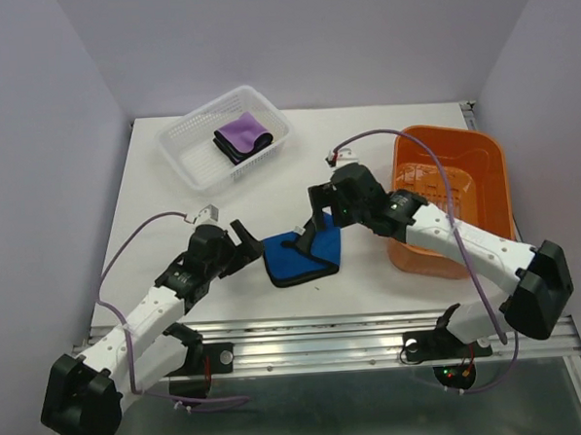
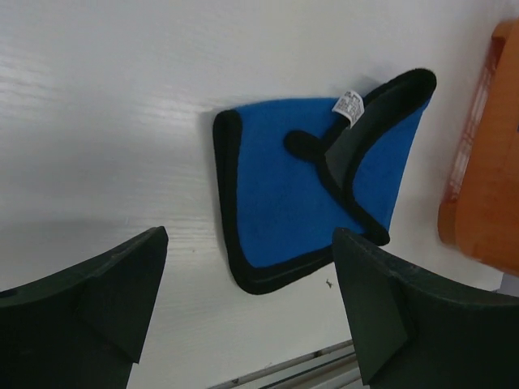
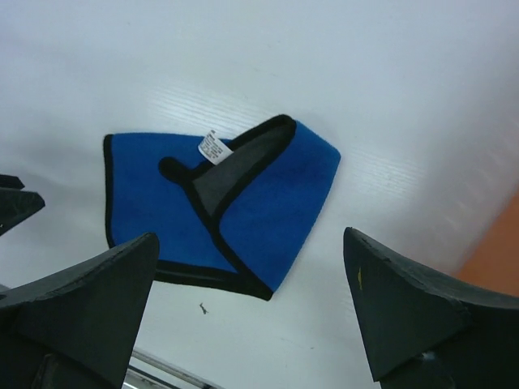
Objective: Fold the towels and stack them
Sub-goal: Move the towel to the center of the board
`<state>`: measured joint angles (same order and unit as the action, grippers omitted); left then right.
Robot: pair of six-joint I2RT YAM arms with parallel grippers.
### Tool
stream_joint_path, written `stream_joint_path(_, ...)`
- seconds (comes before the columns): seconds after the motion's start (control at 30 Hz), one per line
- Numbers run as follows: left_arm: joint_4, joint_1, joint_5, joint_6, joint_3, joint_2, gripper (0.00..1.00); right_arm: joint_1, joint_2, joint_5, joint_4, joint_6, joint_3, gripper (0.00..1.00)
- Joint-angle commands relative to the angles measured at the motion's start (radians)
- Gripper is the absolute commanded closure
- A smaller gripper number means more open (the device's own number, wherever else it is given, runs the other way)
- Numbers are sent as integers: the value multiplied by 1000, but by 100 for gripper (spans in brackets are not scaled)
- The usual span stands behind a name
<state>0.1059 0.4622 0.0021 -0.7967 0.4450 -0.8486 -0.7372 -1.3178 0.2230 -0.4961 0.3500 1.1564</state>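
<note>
The white worktop [image 1: 307, 168] carries two containers and one loose cloth. The orange basket [image 1: 493, 182] stands at the right edge. What shows of its inside is ribbed orange floor. The right arm [image 1: 467, 247] and its purple cable [image 1: 443, 185] cross the basket's near-left part and hide it. Only slivers of this basket appear in the wrist views, cut off at the frame edge [image 2: 478, 162] [image 3: 499, 259].

The white mesh basket [image 1: 182, 150] sits turned at an angle near the far left corner. In it lies the purple towel [image 1: 242, 132], folded, resting on a dark layer [image 1: 230, 150]. Whether that layer is the towel's own edging or a separate cloth cannot be told.

The blue towel [image 1: 297, 256] [image 2: 276, 203] [image 3: 284, 186] lies flat on the worktop near the middle of the near edge, well apart from both baskets. It has black edging. One corner flap is turned over onto it, showing a grey underside, and a small white label [image 2: 349, 105] [image 3: 213, 147] sticks out by the flap's tip.

The left end effector [image 1: 245, 247] [image 2: 247, 243] is just beside the towel's left side, fingers spread wide and gripping nothing. The right end effector [image 1: 315, 226] [image 3: 250, 239] hovers over the towel's far right part, also spread wide, with nothing pinched between its fingers. In the overhead view one of its dark fingers overlaps the cloth, so contact there is hard to judge.
</note>
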Motion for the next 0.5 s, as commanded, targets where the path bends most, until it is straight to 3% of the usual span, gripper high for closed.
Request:
stream_joint_path(0.0, -100, 58, 44, -47, -60, -35, 10, -88, -122, 228, -1, 92, 6, 0)
stream_joint_path(0.13, -135, 85, 18, -65, -34, -87, 18, -133, -216, 285, 8, 214, -7, 0)
stream_joint_path(0.33, -141, 164, -50, -38, 72, -144, 18, -160, -313, 297, 62, 349, -30, 0)
stream_joint_path(0.47, -138, 173, -51, -30, 107, -196, 18, -169, -405, 260, 99, 351, -14, 0)
